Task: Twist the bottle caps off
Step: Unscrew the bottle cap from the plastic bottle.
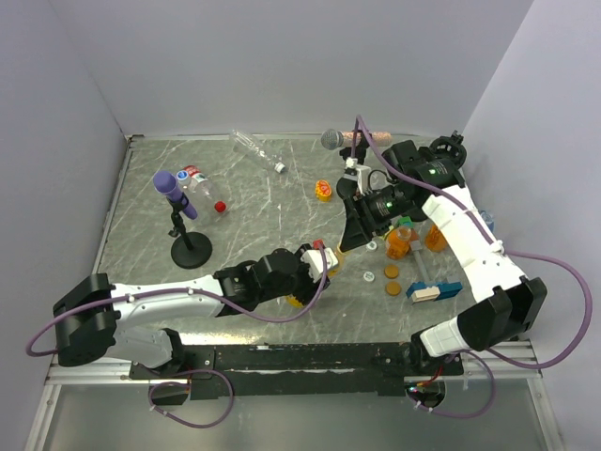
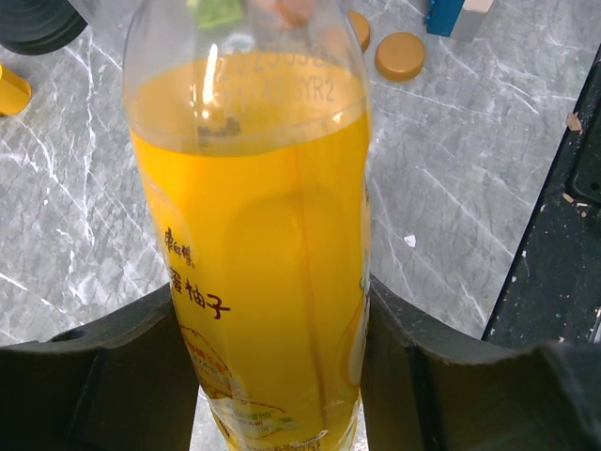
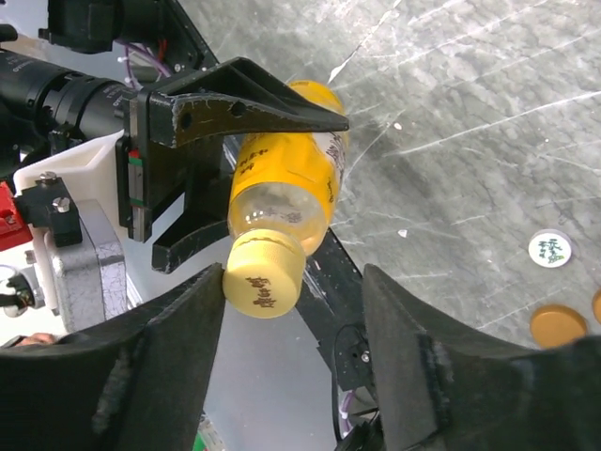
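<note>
1 juice bottle (image 2: 254, 235) tight between left fingers (image 2: 94, 376); right wrist view alone: right fingers (image 3: 141, 376) part-open around its yellow cap (image 3: 266, 274).

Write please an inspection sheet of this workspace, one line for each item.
Surface: grey marbled table.
Job's things: juice bottle, cap still on; clear bottle lying at the back.
Clutter: mic stand, brown discs, blue block.
End effectors: left shut on juice bottle; right open around cap.
Cables: purple cable loops beside right arm.
Surroundings: pale walls.
</note>
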